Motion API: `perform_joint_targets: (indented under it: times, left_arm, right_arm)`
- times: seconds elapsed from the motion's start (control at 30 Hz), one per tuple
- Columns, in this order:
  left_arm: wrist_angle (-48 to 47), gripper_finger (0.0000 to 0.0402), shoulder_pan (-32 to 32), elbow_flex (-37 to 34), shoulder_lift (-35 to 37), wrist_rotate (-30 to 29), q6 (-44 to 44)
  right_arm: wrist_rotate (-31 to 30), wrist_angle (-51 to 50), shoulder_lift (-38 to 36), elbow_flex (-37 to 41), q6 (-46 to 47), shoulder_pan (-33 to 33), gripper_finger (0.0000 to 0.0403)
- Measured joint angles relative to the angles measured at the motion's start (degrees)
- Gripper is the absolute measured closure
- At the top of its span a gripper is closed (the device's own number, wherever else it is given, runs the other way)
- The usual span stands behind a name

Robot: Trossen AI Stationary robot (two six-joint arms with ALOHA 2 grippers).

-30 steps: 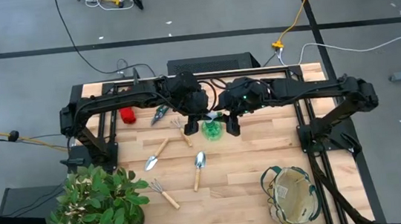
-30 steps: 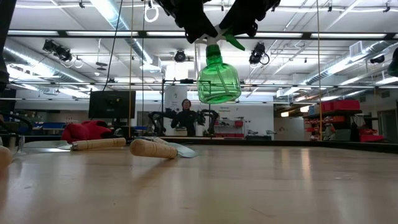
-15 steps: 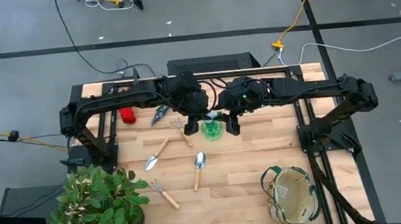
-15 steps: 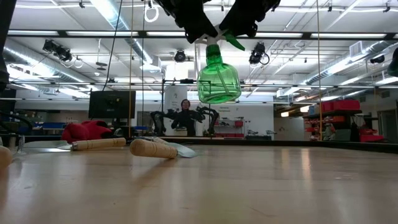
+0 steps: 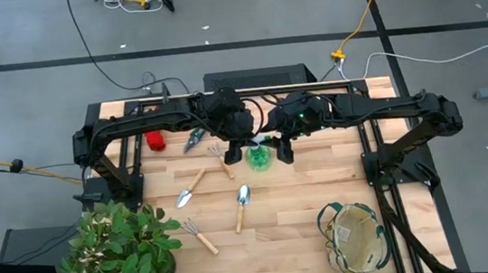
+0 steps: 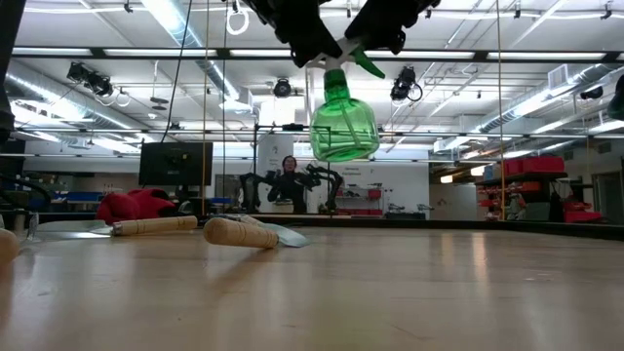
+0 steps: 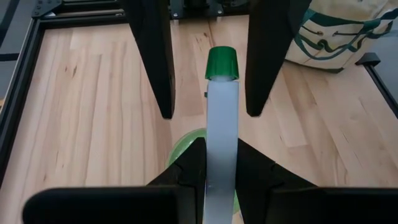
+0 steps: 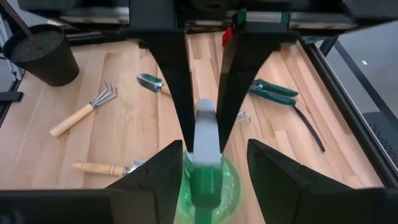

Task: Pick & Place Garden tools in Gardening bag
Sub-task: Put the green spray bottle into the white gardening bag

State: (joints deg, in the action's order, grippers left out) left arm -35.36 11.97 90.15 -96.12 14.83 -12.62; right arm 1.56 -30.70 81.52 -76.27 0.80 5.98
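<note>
Now left gripper [image 7: 219, 171] fingers pinch white head of green spray bottle [image 6: 343, 122], held high above table [image 5: 297, 208] at mid-back. Right gripper [image 8: 205, 177] fingers spread either side of same head, not yet pressing. Handover looks underway: right should clamp firmly before left lets go, keeping bottle upright. Bag [image 5: 354, 237] at front right, mouth open, looks empty. Trowels, rakes, shears, red gloves lie on table, none bagged.

Left arm: stretched across the table's rear toward the middle.
Left gripper [image 5: 247, 147]: raised above the table, fingers clamped on the spray bottle [image 6: 342, 119] head.
Right arm: mirrored reach.
Right gripper [image 5: 279, 152]: raised, fingers apart, straddling the same head.
</note>
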Motion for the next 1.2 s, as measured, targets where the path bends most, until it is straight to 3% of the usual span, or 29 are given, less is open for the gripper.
perform_joint_targets:
  times: [0.47,1.2]
  left_arm:
    - [0.9,0.0335,-1.0,0.0,-0.1,-0.7,0.3]
    - [-1.0,0.0335,-1.0,0.0,-1.3,-3.7,0.5]
  right_arm:
    - [1.1,1.4,0.0,0.0,-1.2,0.0,0.022]
    - [0.9,-4.3,0.0,0.0,-1.5,0.0,0.022]
